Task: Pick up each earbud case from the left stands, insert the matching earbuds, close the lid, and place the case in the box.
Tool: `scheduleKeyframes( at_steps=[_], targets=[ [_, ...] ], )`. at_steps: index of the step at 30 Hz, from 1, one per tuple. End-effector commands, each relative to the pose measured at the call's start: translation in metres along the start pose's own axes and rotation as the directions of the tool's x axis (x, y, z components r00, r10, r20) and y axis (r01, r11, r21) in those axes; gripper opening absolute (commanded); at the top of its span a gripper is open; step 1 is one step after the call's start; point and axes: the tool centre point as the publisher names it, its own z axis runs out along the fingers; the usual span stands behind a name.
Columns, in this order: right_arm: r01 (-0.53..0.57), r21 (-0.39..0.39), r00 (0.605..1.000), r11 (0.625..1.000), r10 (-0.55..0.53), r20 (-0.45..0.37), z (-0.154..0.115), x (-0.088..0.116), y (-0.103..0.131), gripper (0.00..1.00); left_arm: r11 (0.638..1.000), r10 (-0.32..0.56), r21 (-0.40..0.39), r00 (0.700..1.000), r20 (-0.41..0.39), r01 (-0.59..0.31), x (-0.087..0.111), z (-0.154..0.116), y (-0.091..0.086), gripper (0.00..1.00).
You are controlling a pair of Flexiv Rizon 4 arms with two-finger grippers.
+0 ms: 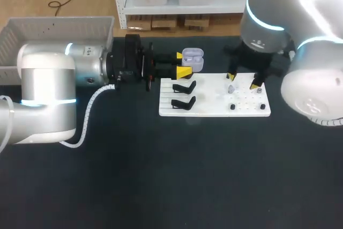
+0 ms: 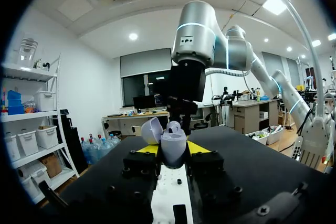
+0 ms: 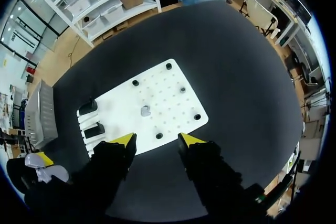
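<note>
One open case (image 1: 193, 59) is clamped in your left gripper (image 1: 183, 64) at upper centre, your right gripper (image 1: 244, 81) half open above the small earbud (image 1: 231, 88) on the white board (image 1: 214, 106); descend off-centre and you may knock it away.

Tally on my table: one open earbud case (image 1: 193, 57), three black stands (image 1: 184, 86), one white board (image 1: 214, 100), one pale earbud (image 1: 231, 88), four black pegs (image 3: 197, 116), one grey box (image 1: 53, 31).

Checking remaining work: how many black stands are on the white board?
3. One small black plastic stand at the flat white board's left end, the other two just nearer the robot.
</note>
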Motion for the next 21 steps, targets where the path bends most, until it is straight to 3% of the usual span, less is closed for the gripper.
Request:
scheduleKeyframes(
  at_steps=[1, 21],
  targets=[
    [0.005, 0.018, 1.0, 1.0, -0.005, -0.02, 0.014, 0.002, 0.012, 0.51, 1.0, 0.002, -0.005, 1.0, 0.0, -0.002, 0.0, 0.0, -0.001, 0.0],
    [-0.024, 0.038, 0.998, 0.999, 0.027, -0.061, 0.063, -0.008, 0.015, 0.5, 1.0, 0.002, -0.005, 1.0, 0.0, -0.002, 0.0, 0.0, -0.001, 0.0]
  ],
)
